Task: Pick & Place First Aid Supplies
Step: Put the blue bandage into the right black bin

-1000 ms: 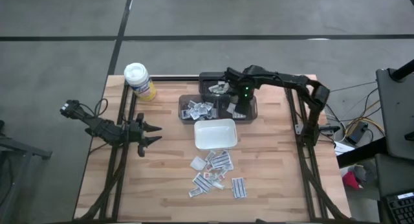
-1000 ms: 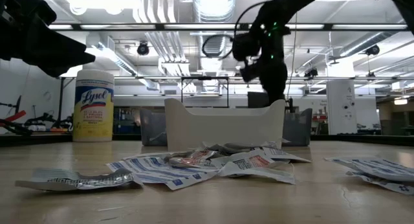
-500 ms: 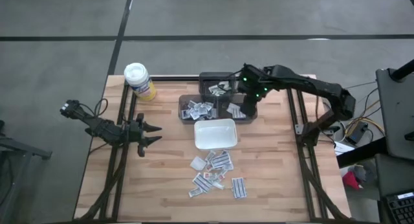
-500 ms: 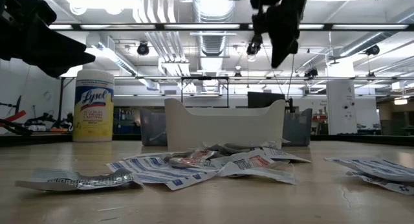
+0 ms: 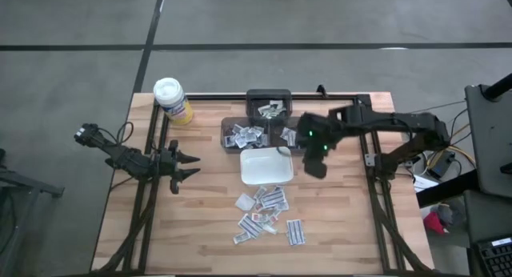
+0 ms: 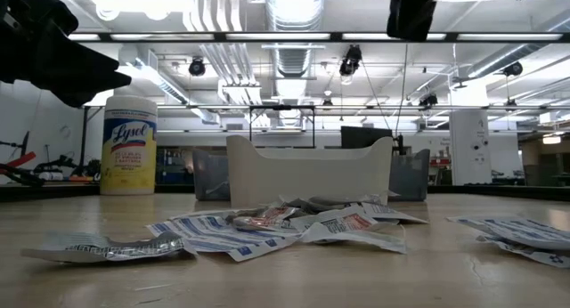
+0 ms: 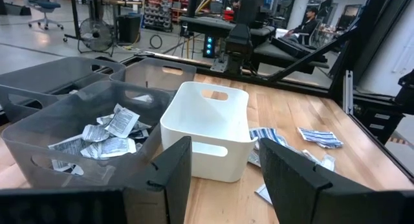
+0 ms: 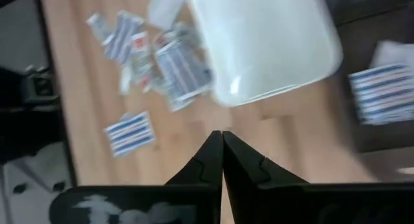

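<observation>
- The right gripper (image 5: 314, 166) is hanging above the table just beside the white dish (image 5: 266, 166), its fingers pressed together on nothing.
- The left gripper (image 5: 190, 166) is waiting with fingers spread at the table's left edge.
- Loose packets (image 5: 264, 212) are lying on the wood (image 5: 208, 221) in front of the dish.
- More packets (image 5: 246, 134) are sitting in the grey bins behind it.

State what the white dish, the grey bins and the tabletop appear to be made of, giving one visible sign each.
White dish: probably matte plastic, moulded handle cutouts. Grey bins: translucent smoky plastic, packets showing through the walls. Tabletop: light wood, visible plank strips and grain.
</observation>
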You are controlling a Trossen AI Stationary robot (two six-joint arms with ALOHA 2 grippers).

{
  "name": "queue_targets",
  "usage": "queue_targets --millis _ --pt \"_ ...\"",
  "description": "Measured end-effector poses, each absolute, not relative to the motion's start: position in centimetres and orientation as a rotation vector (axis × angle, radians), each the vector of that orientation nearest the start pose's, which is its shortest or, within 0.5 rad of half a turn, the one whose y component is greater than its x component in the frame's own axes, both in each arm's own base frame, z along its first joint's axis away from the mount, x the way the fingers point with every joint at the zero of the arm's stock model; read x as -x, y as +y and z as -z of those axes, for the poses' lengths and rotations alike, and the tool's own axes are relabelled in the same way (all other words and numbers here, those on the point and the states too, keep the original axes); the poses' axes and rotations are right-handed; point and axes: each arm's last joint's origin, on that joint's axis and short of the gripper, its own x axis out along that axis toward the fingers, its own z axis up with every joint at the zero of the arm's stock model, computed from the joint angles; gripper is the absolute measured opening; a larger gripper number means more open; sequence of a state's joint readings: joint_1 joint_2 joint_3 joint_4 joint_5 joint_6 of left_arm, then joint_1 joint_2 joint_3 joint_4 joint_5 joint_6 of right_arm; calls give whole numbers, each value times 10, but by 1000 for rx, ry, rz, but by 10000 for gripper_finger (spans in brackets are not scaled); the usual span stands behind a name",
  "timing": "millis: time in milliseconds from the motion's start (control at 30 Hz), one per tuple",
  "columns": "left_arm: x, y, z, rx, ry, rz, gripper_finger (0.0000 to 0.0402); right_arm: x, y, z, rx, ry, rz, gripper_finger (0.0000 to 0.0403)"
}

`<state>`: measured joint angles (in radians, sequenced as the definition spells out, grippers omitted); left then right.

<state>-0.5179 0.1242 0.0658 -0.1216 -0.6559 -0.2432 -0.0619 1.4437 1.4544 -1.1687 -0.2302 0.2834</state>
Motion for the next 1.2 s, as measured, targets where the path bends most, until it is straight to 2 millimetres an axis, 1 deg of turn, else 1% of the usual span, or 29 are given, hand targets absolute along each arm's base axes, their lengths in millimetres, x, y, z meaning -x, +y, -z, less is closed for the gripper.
queue_targets --millis 133,333,500,700,967,1067,1200 --pt "-92 -32 -166 143 131 -155 177 -271 20 -341 -408 1163 -52 8" --pt "-92 -32 -166 143 131 -154 177 -277 63 -348 -374 1051 -170 8" --pt "-92 -32 -166 144 131 -154 177 -276 87 -350 -378 1018 -230 8" --pt "-92 -32 -166 144 130 -154 177 -271 100 -350 -372 1032 -262 8" --pt "-92 -32 -166 144 130 -154 177 -271 101 -350 -367 1034 -262 8" --pt "-92 -32 -166 144 129 -154 177 -274 102 -342 -411 1084 -220 8" --pt "-92 -32 -166 144 130 -155 177 -282 108 -323 -457 1202 -159 8"
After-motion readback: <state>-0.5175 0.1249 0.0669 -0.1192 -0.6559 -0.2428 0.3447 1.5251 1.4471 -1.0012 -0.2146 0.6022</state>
